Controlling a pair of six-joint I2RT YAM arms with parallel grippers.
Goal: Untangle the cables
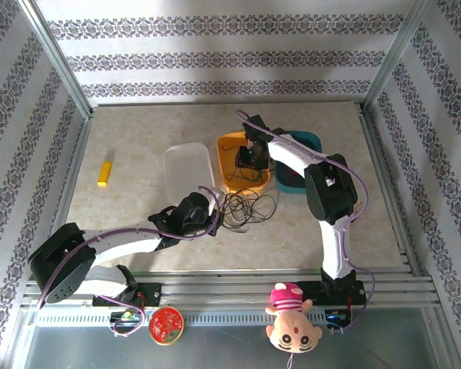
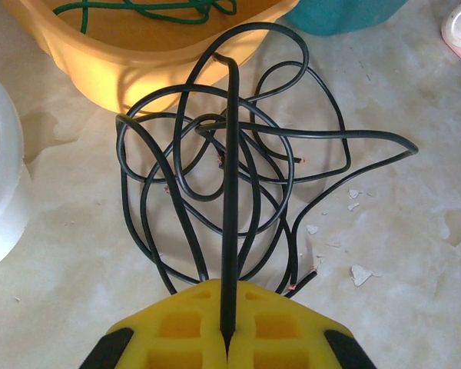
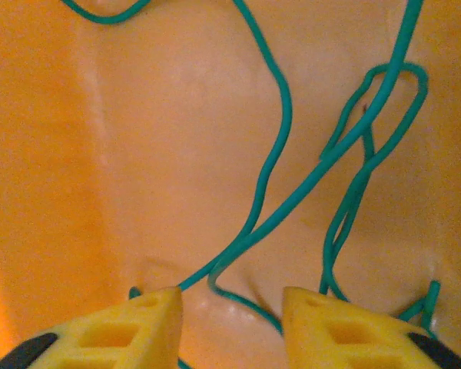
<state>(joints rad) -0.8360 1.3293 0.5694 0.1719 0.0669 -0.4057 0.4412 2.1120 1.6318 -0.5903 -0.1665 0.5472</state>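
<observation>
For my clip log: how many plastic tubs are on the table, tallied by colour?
White plastic tub: 1
Orange plastic tub: 1
Teal plastic tub: 1
Total: 3

From high behind the arm bases we look down over the whole table [image 1: 138,146]. Our left wrist camera sits low and close, facing across the black cables [image 2: 230,231] toward the orange tub [image 2: 123,69]; the right wrist camera stares into that same tub, very near.
</observation>
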